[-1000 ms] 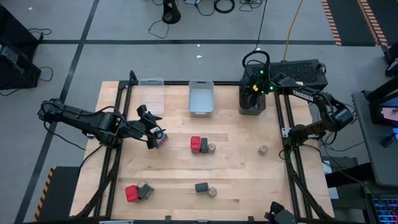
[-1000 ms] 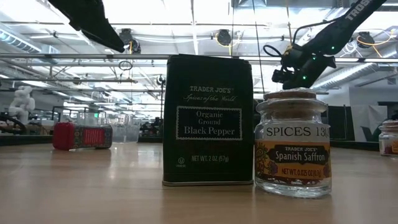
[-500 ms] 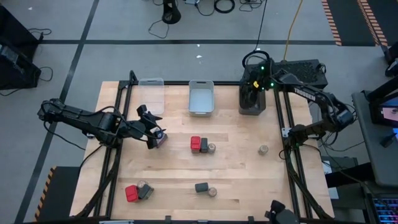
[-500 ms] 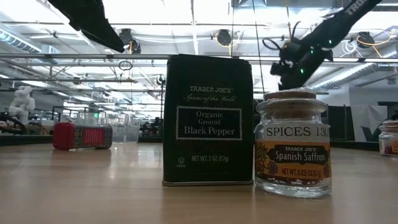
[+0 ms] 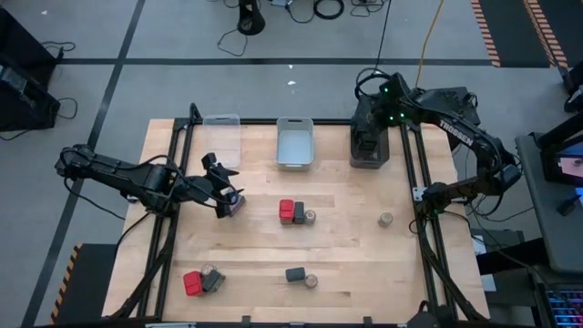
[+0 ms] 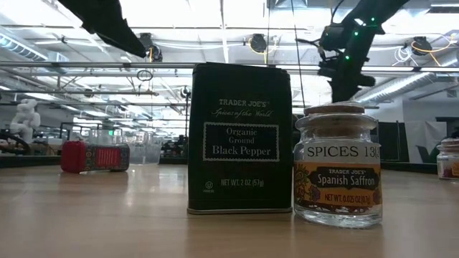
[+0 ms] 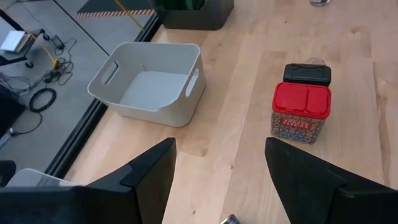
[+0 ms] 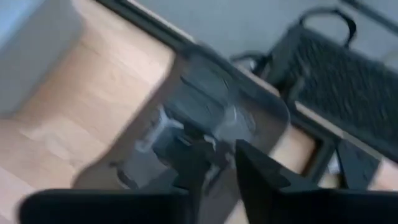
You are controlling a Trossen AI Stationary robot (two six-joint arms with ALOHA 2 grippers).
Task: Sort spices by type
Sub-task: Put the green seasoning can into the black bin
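While the right gripper hangs over the dark bin at the table's far edge, fingers nearly together and empty, narrower than a second ago, the left gripper holds wide and empty beside the red spice block, unmoved

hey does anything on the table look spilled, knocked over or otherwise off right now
Nothing looks spilled or damaged. But a red-lidded spice container lies on its side by the left gripper, and the spices are unsorted: a red tin, dark tin and round jar sit clustered mid-table, while the white bin behind them looks empty.
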